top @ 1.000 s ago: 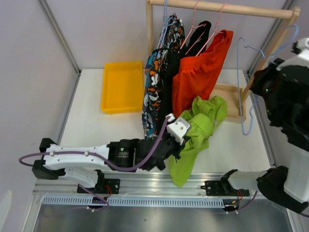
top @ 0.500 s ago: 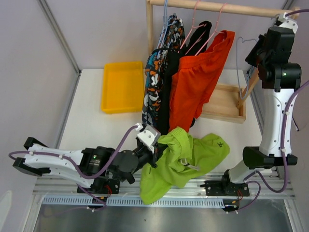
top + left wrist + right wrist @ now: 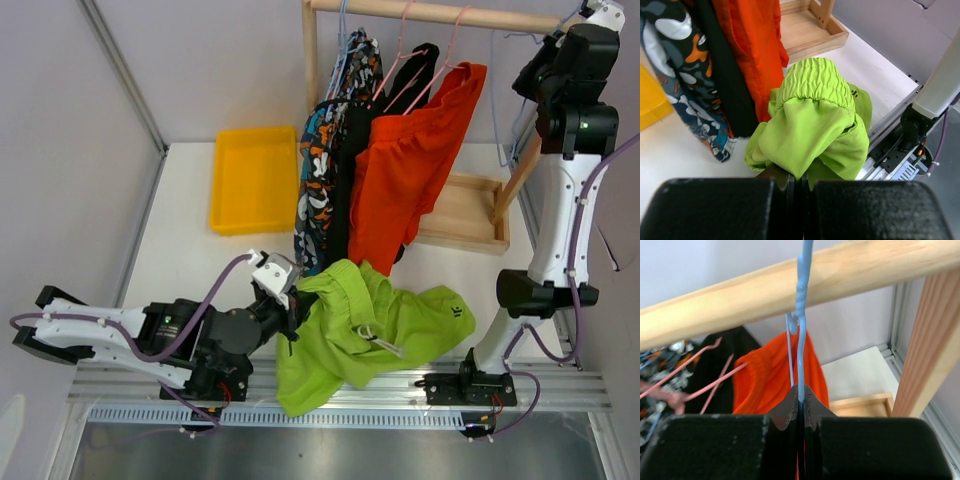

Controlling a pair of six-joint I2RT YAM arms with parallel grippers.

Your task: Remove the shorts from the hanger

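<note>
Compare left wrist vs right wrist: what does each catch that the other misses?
Left wrist only: lime green shorts bunched and clamped in the left pincer, plus a corner of the yellow tray. Right wrist only: the right pincer shut on a blue hanger that crosses the wooden rail, with pink hangers beside it. Both: the orange-red shorts and black shorts, hanging.

The white bench [image 3: 180,230] carries a yellow tray [image 3: 255,180], a wooden rack base [image 3: 465,215] and lime shorts [image 3: 360,330], spilling over its near edge.
</note>
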